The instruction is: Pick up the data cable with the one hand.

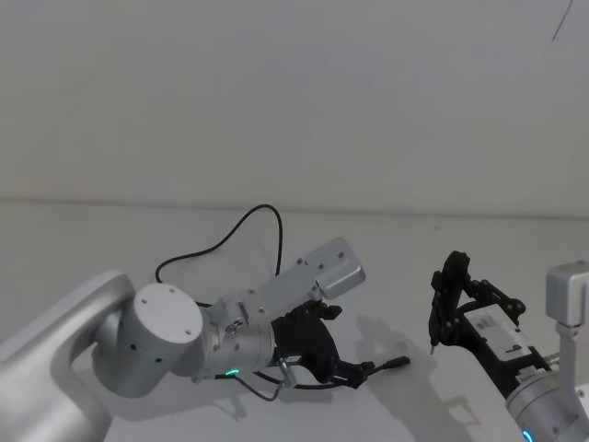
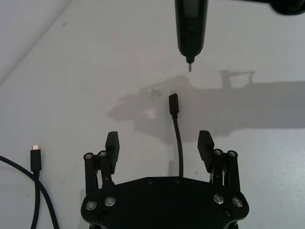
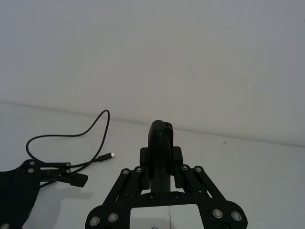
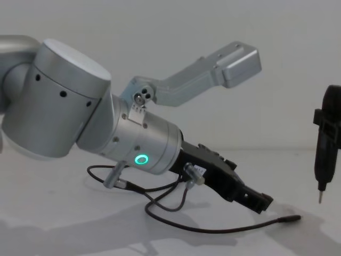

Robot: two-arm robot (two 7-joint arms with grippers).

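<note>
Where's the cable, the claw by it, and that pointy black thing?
data cable (image 2: 177,136), left wrist view, the cord between the fingers.
left gripper (image 2: 159,140), left wrist view, midway between its open fingertips.
pointed tool (image 4: 327,144), chest view, its black body.

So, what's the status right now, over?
Left gripper low, jaws open astride data cable, no grip. Right gripper aside, holding black pointed tool. Nothing in the way.

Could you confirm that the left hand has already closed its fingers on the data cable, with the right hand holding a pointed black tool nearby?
Not quite: the left hand is open, its fingers apart with the data cable running between them, as the left wrist view shows. The right hand does hold the pointed black tool nearby.
</note>
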